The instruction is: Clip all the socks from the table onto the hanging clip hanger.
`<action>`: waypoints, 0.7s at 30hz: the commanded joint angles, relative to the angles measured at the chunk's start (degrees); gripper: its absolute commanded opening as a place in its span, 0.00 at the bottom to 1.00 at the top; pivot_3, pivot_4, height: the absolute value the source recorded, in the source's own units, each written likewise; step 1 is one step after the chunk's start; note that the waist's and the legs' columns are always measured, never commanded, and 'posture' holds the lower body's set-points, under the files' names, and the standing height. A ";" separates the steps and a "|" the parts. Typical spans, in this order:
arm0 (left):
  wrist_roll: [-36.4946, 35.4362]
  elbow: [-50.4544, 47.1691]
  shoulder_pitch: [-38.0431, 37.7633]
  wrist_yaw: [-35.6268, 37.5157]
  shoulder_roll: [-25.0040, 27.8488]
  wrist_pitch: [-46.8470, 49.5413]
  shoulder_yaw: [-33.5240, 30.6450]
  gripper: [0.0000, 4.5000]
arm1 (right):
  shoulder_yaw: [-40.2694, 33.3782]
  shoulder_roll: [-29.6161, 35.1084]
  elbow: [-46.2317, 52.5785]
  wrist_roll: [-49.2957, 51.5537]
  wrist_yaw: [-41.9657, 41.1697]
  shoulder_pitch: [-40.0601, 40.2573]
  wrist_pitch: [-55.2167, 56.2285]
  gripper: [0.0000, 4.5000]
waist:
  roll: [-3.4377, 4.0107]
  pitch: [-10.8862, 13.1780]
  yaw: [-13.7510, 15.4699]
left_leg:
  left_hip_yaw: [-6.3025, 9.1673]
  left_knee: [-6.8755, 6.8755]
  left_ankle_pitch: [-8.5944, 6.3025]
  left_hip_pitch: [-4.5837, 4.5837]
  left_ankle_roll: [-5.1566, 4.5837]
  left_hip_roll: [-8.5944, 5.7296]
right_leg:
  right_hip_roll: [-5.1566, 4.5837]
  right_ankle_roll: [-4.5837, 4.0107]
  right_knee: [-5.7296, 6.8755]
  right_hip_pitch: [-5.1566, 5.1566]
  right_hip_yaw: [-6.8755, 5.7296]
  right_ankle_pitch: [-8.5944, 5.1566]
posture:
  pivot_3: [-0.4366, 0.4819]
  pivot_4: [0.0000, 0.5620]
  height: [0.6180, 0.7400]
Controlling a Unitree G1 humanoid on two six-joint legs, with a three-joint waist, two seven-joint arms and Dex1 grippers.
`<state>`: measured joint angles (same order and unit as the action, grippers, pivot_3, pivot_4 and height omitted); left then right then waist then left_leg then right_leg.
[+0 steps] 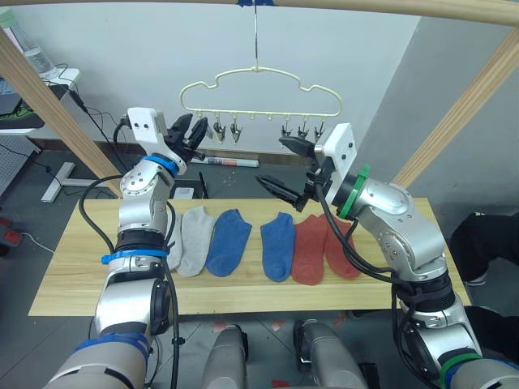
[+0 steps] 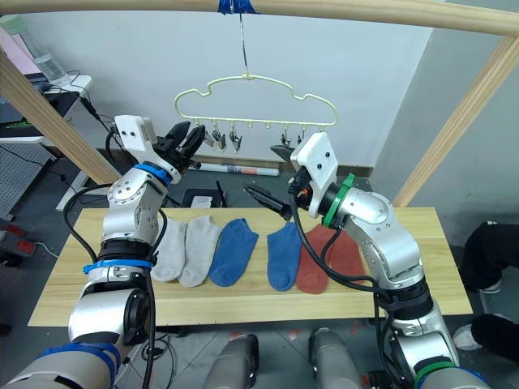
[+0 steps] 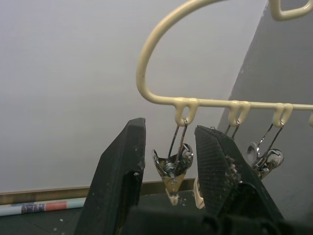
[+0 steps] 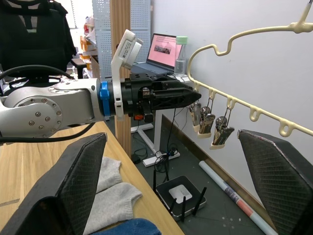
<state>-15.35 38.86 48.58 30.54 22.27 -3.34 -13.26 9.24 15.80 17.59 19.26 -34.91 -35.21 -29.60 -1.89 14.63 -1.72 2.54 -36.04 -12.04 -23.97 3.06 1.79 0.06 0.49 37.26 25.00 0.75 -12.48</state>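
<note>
Several socks lie in a row on the table: two light grey, two blue and two rust-red. Above them the pale-yellow clip hanger hangs by its hook from the top pole, with silver clips along its lower bar. My left gripper is raised to the hanger's left end and stands open, with the end clip between its fingers. My right gripper is wide open and empty, below the hanger's right clips and above the socks.
A round wooden pole frame surrounds the table: a top pole and slanted side poles. A white wall is close behind the hanger. A desk with a laptop stands at the far left, and a router is on the floor.
</note>
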 commanded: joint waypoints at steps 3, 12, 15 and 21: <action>-0.41 -0.68 -0.11 0.29 0.02 -0.27 -0.34 0.40 | -0.53 0.19 2.00 0.73 -0.14 -0.87 -0.05 1.00 | 0.00 0.00 0.00 | 0.00 0.00 0.00 0.00 0.00 0.00 | 0.00 0.00 0.00 0.00 0.00 0.00 | 0.46 0.45 1.00; 0.59 2.19 0.92 -1.29 0.18 -1.50 -0.34 0.40 | -0.55 0.16 2.13 0.75 -0.07 -0.87 -0.10 1.00 | 0.00 0.00 0.00 | 0.00 -0.02 0.00 0.01 0.00 0.00 | 0.00 0.00 0.03 0.00 0.00 0.00 | 0.46 0.46 1.00; 0.49 2.49 1.11 -1.15 0.11 -1.75 -0.26 0.40 | -0.64 0.17 2.15 0.81 -0.04 -0.88 -0.22 1.00 | 0.00 0.00 0.00 | 0.00 -0.02 0.00 0.00 0.00 0.00 | 0.00 0.00 0.03 0.00 0.00 0.00 | 0.46 0.46 1.00; 0.53 2.60 1.67 -1.30 -0.23 -2.34 -0.09 0.40 | -0.76 0.20 1.92 0.75 -0.06 -0.99 -0.14 1.00 | 0.00 0.00 0.00 | 0.00 -0.02 0.00 0.00 0.00 0.00 | 0.00 0.00 0.04 0.00 0.00 0.00 | 0.46 0.46 1.00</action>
<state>-14.87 42.48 48.60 29.37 22.02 -4.16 -13.24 9.24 15.82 17.59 19.27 -34.91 -35.22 -29.84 -1.89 14.63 -1.73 2.54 -36.06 -12.04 -23.97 3.06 1.79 0.06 0.49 37.31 25.00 0.75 -12.48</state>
